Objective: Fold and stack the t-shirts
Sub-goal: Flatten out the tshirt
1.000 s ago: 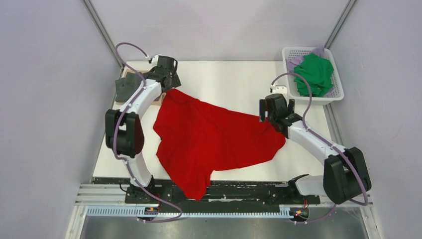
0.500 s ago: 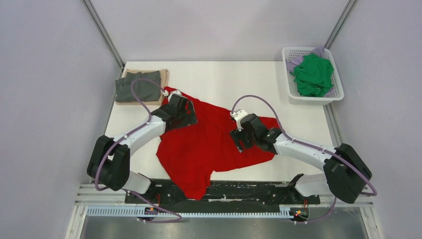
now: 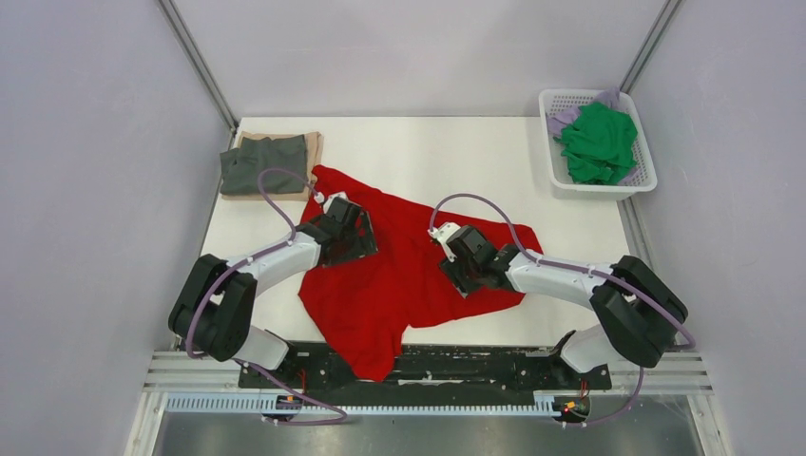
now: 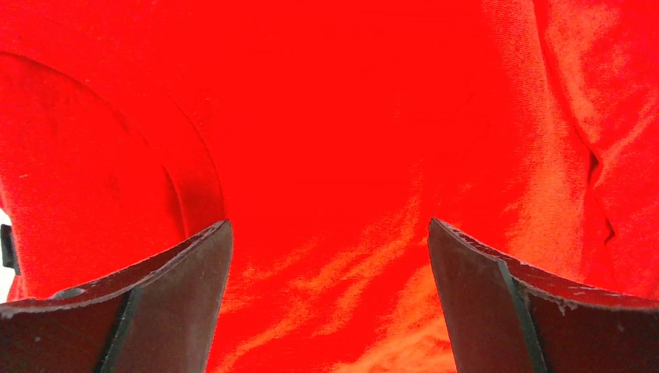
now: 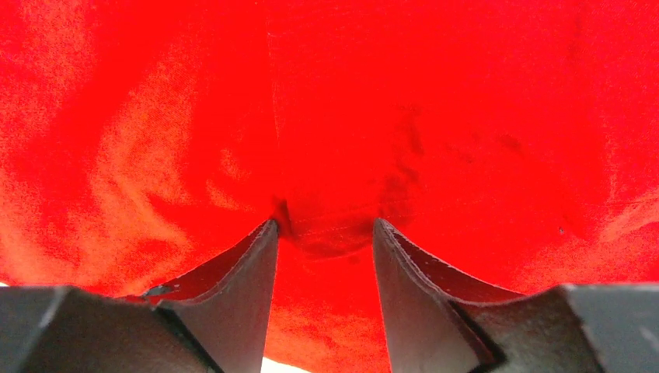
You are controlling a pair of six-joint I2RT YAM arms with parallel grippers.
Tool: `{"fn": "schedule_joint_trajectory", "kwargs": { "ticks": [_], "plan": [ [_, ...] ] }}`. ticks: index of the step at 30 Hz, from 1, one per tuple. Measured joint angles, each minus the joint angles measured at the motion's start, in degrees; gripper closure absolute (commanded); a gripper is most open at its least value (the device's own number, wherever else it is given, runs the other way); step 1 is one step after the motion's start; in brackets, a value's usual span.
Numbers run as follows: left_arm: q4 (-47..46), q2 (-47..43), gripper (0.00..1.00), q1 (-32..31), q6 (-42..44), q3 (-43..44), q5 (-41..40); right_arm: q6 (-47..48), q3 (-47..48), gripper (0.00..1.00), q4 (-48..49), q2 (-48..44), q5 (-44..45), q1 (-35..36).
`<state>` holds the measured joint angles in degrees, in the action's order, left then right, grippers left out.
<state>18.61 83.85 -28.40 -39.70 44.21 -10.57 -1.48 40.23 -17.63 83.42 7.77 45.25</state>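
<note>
- The top view alone shows the whole layout: the red t-shirt [image 3: 399, 271] lies spread and rumpled across the near middle of the table [image 3: 447, 152], with one end hanging over the near edge.
- In the same view the left gripper [image 3: 347, 233] sits over the shirt's left part and the right gripper [image 3: 456, 261] over its right part, both low on the cloth.
- The left wrist view fills with red cloth. The left gripper [image 4: 328, 225] has its fingers [image 4: 179, 287] spread wide apart, with nothing between them but flat cloth beyond.
- The right wrist view adds what the top view hides: the right gripper [image 5: 322, 229] has its fingers [image 5: 233, 287] drawn partway together, astride a small pucker of red cloth. I cannot tell whether it is truly pinched.
- Only the top view shows the far left corner, where a folded dark grey t-shirt [image 3: 261, 163] lies on a tan t-shirt [image 3: 316, 147], just beside the red one's far tip.
- The white basket [image 3: 554, 171] stands at the far right and holds a crumpled green t-shirt [image 3: 599, 142], with a pale lilac t-shirt [image 3: 565, 119] showing beneath it.
</note>
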Motion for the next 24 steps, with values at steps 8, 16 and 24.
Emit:
{"fn": "schedule_joint_trajectory", "kwargs": {
  "ticks": [8, 16, 24],
  "plan": [
    [0.04, 0.22, 0.0, 0.04, -0.04, -0.42, -2.19, -0.68, 0.46, 0.51, 0.55, 0.61, 1.25, 0.02],
    [0.22, 0.52, 0.0, 0.04, -0.04, -0.42, -4.28, -1.09, 0.46, 0.53, 0.57, 0.48, 1.09, -0.59],
    [0.76, 0.52, 0.0, 0.04, -0.04, -0.42, -5.11, -2.08, 0.22, 0.57, 1.22, -0.74, -3.72, -3.82]
  ]
}}
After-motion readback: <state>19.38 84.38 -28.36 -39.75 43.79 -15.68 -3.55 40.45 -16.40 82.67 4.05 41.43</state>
